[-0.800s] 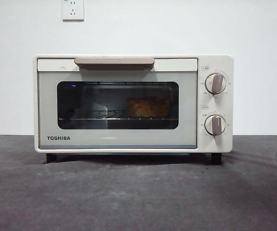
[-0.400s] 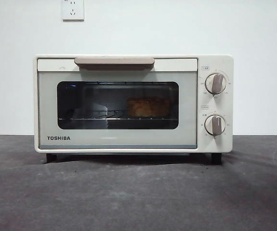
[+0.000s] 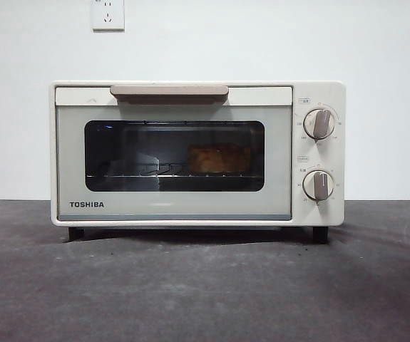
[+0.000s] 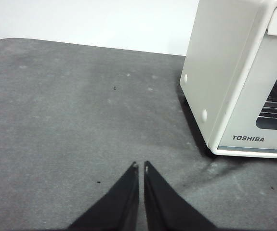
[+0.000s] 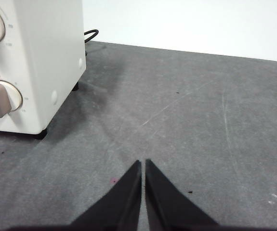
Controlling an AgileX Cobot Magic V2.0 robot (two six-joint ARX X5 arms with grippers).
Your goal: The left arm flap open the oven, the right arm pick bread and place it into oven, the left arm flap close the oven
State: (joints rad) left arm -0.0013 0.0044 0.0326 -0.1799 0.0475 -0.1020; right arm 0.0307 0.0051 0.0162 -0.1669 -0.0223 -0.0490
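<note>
Starting with the left end effector (image 4: pixel 139 166), we see its two black jaws drawn nearly together, only a thin slit between the tips, holding nothing. It hangs above the bare grey bench (image 4: pixel 71 120), off to the side of the oven (image 4: pixel 234 86) and well apart from its door. The right end effector (image 5: pixel 143 163) is the same: jaws narrowed almost to touching, empty, poised over the bench on the knob side of the oven, clear of it. Neither arm shows in the front view, which we take to mean both are parked away from the work.

We judge that they sit this way because nothing is left for them to do. In the front view the oven's door is flush with the cream body, and the beige bar handle (image 3: pixel 169 91) lies level along the top edge, with nothing touching it. Through the dark glass window we see the bread (image 3: pixel 219 158), a golden-brown piece resting on the wire rack (image 3: pixel 137 171) in the right half of the chamber. We see nothing else on the rack, though the glass is dim.

The two round knobs (image 3: pixel 319 123) point roughly upward; we cannot read their settings. A black cord (image 5: pixel 91 34) curls out behind the oven in the right wrist view.

With the bread inside and the door shut, all three steps look complete to us.
</note>
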